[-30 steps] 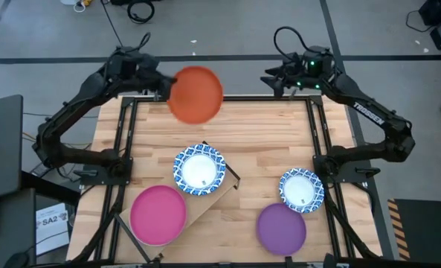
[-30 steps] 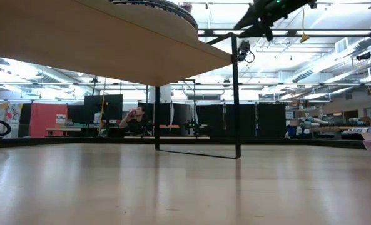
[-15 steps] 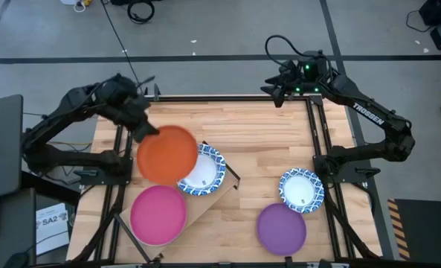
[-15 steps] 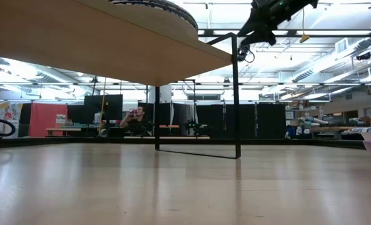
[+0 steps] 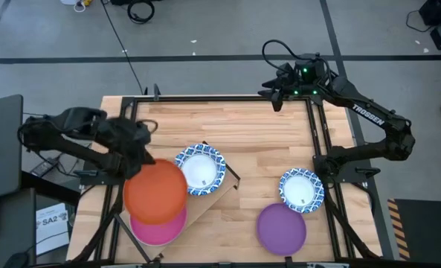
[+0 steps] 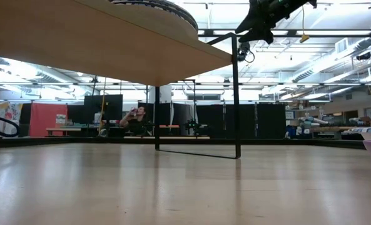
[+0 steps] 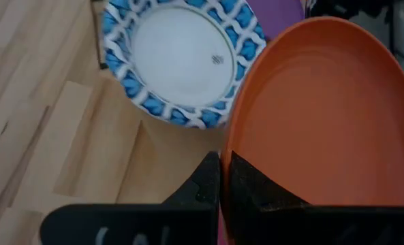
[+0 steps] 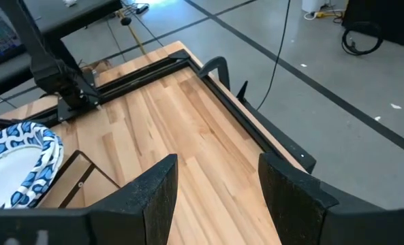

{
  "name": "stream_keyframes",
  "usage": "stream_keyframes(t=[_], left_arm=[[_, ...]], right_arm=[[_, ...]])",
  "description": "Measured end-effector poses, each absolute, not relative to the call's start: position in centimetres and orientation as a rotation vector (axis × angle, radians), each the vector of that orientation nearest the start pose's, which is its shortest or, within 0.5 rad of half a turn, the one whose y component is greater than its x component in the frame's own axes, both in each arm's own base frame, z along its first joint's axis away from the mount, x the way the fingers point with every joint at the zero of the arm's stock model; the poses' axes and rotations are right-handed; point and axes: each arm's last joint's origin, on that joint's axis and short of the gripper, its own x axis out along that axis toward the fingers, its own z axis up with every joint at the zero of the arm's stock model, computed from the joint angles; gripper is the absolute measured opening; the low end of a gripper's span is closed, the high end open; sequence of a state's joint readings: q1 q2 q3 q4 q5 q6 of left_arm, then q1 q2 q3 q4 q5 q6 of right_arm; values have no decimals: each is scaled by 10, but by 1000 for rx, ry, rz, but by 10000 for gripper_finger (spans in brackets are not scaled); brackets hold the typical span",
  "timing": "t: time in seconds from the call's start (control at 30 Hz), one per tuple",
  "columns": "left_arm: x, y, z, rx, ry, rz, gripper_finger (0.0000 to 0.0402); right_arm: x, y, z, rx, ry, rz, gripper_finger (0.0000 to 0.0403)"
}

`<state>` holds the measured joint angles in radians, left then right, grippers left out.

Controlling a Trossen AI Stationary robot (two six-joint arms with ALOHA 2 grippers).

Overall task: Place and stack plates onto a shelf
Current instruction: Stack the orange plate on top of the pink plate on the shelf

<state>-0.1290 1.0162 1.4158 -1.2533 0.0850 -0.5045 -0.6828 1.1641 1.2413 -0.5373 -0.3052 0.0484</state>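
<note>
My left gripper (image 5: 144, 158) is shut on an orange plate (image 5: 155, 192), which hangs over a magenta plate (image 5: 163, 231) at the left end of the shelf (image 5: 205, 202). A blue-and-white plate (image 5: 200, 169) lies flat on the shelf's right end, also seen in the left wrist view (image 7: 181, 58). On the table top to the right lie a second blue-and-white plate (image 5: 301, 189) and a purple plate (image 5: 282, 228). My right gripper (image 5: 274, 93) stays open above the table's far edge, with nothing between its fingers (image 8: 162, 197). My left gripper pinches the orange plate's rim (image 7: 232, 146) between its two fingers, at the plate's far-left edge. The fingers slant down from the table's far left. The plate is lifted clear, reaches from the fingers toward the near edge, and covers most of the magenta plate.
Black frame rails (image 5: 317, 134) run along the table's left and right sides. The low view shows the shelf's underside (image 6: 79, 44) and its thin black leg (image 6: 236, 94). Bare wood (image 5: 227, 126) lies across the table's far half.
My left gripper has swung from the table's far-left corner toward the near edge, turning as it went, still shut on the orange plate. The plate has travelled past the blue-and-white plate on the shelf and now hangs over the magenta plate.
</note>
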Motion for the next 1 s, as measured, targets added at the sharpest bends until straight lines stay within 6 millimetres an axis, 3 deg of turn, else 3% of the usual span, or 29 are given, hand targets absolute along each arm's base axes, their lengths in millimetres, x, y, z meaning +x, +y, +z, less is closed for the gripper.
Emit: stream_keyframes(t=[0.47,1.0], left_arm=[[167,-78,388,-279,994,-31,17],[170,-85,377,-334,1093,60,17]], right_arm=[[196,-140,382,260,401,-353,210],[196,-140,382,260,401,-353,210]])
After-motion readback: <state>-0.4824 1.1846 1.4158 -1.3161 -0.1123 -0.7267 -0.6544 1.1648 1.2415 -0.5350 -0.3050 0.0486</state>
